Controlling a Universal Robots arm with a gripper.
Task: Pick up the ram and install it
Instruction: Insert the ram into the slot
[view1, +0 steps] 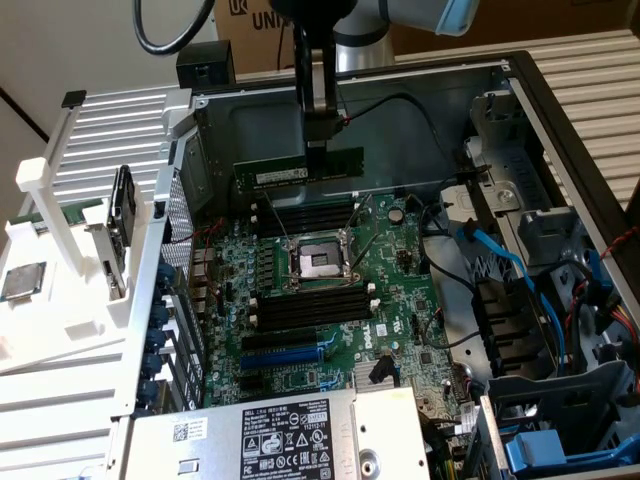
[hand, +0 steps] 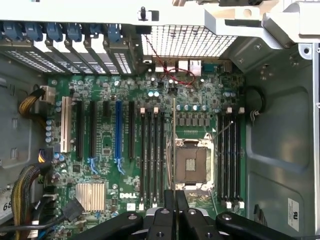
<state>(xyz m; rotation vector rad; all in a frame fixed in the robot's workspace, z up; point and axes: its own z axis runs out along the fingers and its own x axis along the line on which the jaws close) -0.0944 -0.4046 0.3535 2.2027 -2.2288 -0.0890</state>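
Note:
The ram (view1: 300, 170), a long green stick with a white label strip, hangs level in the air inside the open computer case. My gripper (view1: 317, 145) is shut on its top edge, near the middle. The stick hovers above the far bank of black memory slots (view1: 305, 215), clear of the motherboard (view1: 400, 290). In the wrist view the ram (hand: 173, 145) shows edge-on as a thin line. It runs out from my gripper (hand: 175, 197) between one bank of memory slots (hand: 151, 155) and the CPU socket (hand: 190, 165). A second bank of memory slots (hand: 227, 155) lies beyond the socket.
A near bank of memory slots (view1: 310, 305) and a blue expansion slot (view1: 280, 357) lie on the board. The power supply (view1: 290, 435) is at the front. Blue cables (view1: 510, 270) and a drive cage (view1: 560, 430) fill the exterior view's right. A white parts rack (view1: 60, 250) stands left of the case.

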